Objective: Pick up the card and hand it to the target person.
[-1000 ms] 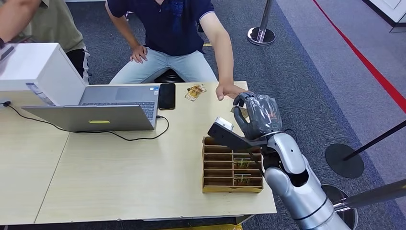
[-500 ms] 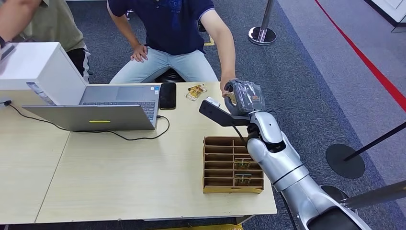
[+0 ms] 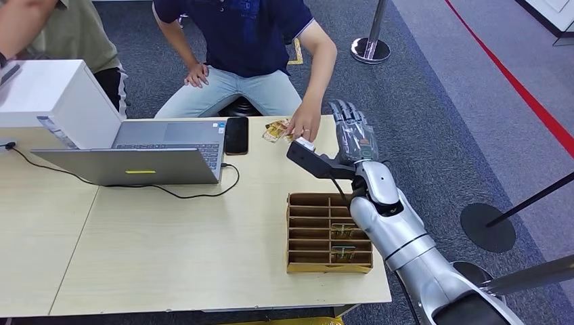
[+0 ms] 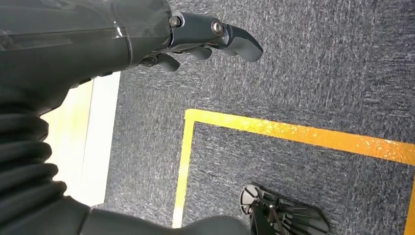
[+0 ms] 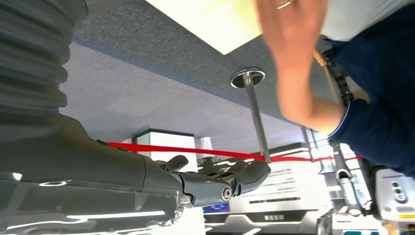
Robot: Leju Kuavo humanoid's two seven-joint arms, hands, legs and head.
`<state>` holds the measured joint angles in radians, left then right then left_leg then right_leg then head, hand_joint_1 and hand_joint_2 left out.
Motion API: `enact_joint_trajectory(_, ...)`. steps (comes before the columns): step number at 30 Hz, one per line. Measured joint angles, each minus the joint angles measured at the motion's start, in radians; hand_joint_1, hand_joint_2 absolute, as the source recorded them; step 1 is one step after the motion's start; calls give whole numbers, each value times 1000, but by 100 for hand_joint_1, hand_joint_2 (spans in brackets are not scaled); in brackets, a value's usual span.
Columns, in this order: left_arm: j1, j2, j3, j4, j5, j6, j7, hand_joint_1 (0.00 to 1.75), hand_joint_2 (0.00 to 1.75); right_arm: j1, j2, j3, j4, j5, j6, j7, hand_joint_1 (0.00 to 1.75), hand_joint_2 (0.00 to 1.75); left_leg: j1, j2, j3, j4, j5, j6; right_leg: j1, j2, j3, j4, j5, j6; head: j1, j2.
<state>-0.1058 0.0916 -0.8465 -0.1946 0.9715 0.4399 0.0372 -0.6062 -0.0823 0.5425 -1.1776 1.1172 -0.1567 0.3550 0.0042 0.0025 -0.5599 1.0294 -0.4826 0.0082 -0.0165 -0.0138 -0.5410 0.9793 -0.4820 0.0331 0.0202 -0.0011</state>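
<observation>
Now spread and holding nothing, the right robot hand (image 3: pixel 352 132) has released the card, unseen beside the person's hand (image 3: pixel 306 126).

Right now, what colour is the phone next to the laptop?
Black. The phone lies flat on the table beside the laptop; the head view shows it best.

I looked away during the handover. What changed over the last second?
The right hand travelled from above the card holder to the table's far edge, then opened, its card gone. The person's hand shifted toward the cards by the phone. Laptop and holder stayed put.
</observation>
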Motion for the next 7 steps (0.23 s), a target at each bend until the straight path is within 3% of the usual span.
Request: enact_joint_trajectory(7,1,0,0,0,7,6,-2,0,0,35,-18,-46,-40,-22,-27,2,0,175,0,0,0,0,0,0,0,1,0,0,0,0,0,0)
